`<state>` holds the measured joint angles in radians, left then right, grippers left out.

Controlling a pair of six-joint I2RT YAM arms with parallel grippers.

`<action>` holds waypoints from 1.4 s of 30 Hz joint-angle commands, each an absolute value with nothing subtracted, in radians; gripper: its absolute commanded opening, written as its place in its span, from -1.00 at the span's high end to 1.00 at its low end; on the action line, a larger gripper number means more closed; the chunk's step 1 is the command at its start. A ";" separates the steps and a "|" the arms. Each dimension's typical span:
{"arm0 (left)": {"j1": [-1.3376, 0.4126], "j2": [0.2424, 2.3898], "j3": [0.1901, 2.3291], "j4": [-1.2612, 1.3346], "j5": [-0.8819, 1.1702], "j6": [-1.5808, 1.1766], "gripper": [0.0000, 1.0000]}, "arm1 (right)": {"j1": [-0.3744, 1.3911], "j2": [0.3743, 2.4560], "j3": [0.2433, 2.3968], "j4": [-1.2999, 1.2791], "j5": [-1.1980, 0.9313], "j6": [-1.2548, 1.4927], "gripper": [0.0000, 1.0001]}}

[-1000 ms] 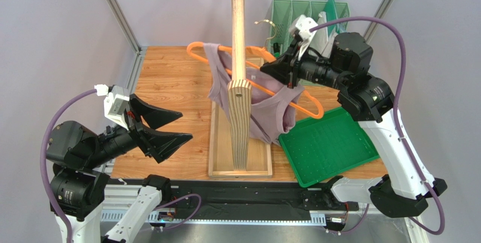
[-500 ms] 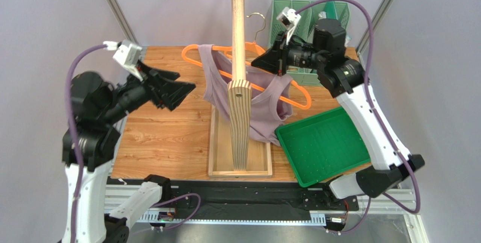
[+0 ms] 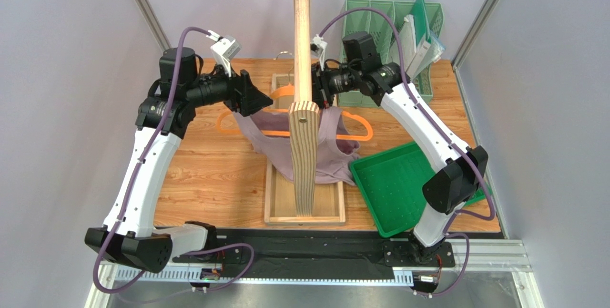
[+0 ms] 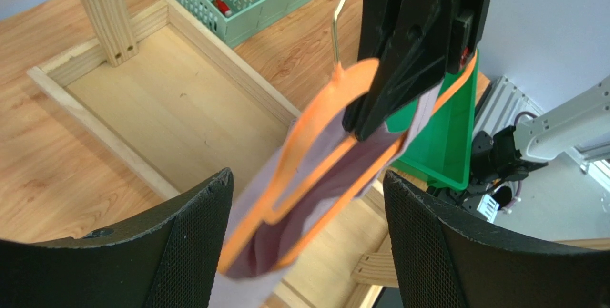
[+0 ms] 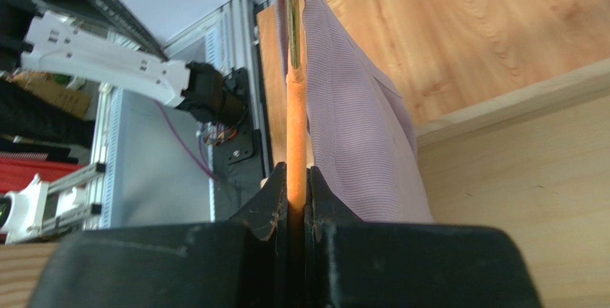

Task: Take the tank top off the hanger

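Nearest my bases, on the wooden surface (image 3: 207, 172), lies the shallow wooden frame (image 3: 276, 204) that foots the upright post (image 3: 302, 36). The green tray (image 3: 401, 186) sits just to its right.

Above these hangs the tank top (image 3: 331, 152), limp and mauve. It is draped on the orange hanger (image 3: 228, 123), and its hem sags low beside the post, near the tray's left edge. The hanger is up in the air, tilted, one end to the left of the post and the other to the right.

My left pincer (image 3: 254, 97) is released wide at the hanger's left shoulder. Through my left wrist, its two black fingers (image 4: 179, 251) stand on either side of the hanger and the cloth. I cannot tell whether either finger touches them.

My right pincer (image 3: 320, 86) comes in from beside the post. It is clenched on the hanger's orange plastic just below the metal hook (image 5: 290, 0), and the cloth falls along one side of it.

Farthest off, the pale green basket (image 3: 386, 18) stands at the far edge of the surface.
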<state>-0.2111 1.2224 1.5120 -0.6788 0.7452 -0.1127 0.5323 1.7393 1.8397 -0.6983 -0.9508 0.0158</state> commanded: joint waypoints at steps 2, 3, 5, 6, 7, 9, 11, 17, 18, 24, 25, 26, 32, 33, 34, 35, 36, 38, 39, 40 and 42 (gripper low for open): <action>-0.215 1.215 1.536 -0.667 0.862 -0.025 -0.64 | 0.557 1.720 1.905 -0.744 -1.109 -0.078 1.00; -0.216 1.216 1.523 -0.664 0.871 -0.023 -0.64 | 0.560 1.723 1.908 -0.765 -1.121 -0.098 1.00; -0.215 1.220 1.514 -0.669 0.903 -0.017 -0.62 | 0.568 1.727 1.919 -0.776 -1.152 -0.113 1.00; -0.215 1.220 1.513 -0.672 0.914 -0.014 -0.61 | 0.571 1.729 1.921 -0.779 -1.157 -0.114 1.00; -0.215 1.224 1.513 -0.683 0.929 -0.011 -0.59 | 0.574 1.730 1.925 -0.779 -1.155 -0.114 1.00; -0.215 1.224 1.508 -0.687 0.998 -0.006 -0.54 | 0.572 1.730 1.931 -0.779 -1.158 -0.112 1.00; -0.215 1.220 1.497 -0.692 1.029 -0.017 -0.47 | 0.572 1.730 1.940 -0.779 -1.167 -0.109 1.00; -0.225 1.247 1.480 -0.699 1.065 -0.038 -0.12 | 0.587 1.738 1.959 -0.764 -1.200 -0.083 1.00; -0.232 1.249 1.482 -0.699 1.069 -0.041 -0.06 | 0.591 1.743 1.960 -0.753 -1.198 -0.074 1.00; -0.233 1.191 1.482 -0.699 0.918 -0.084 1.00 | 0.611 1.685 1.907 -0.746 -0.879 0.038 0.40; -0.233 1.178 1.474 -0.704 0.825 -0.092 1.00 | 0.609 1.655 1.873 -0.742 -0.756 0.078 0.26; -0.233 1.163 1.467 -0.706 0.786 -0.101 1.00 | 0.609 1.582 1.834 -0.701 -0.629 0.169 -0.05; -0.233 1.074 1.359 -0.597 0.736 -0.178 1.00 | 0.623 1.309 1.478 -0.494 -0.075 0.419 -0.59; -0.233 1.059 1.348 -0.565 0.742 -0.189 1.00 | 0.635 1.298 1.453 -0.471 -0.080 0.416 -0.60; -0.235 1.057 1.345 -0.561 0.738 -0.195 1.00 | 0.656 1.293 1.424 -0.459 -0.072 0.419 -0.59; -0.233 1.060 1.348 -0.569 0.735 -0.198 1.00 | 0.664 1.295 1.420 -0.472 -0.057 0.417 -0.59; -0.233 1.061 1.354 -0.577 0.730 -0.196 1.00 | 0.667 1.293 1.417 -0.486 -0.022 0.413 -0.59; -0.233 1.060 1.362 -0.584 0.738 -0.196 1.00 | 0.669 1.275 1.390 -0.480 -0.002 0.396 -0.59; -0.233 1.055 1.361 -0.584 0.747 -0.196 1.00 | 0.669 1.269 1.376 -0.465 -0.018 0.388 -0.59; -0.233 1.054 1.356 -0.584 0.752 -0.198 1.00 | 0.670 1.264 1.365 -0.451 -0.029 0.390 -0.58; -0.233 1.045 1.355 -0.580 0.750 -0.204 1.00 | 0.675 1.267 1.339 -0.397 -0.082 0.393 -0.50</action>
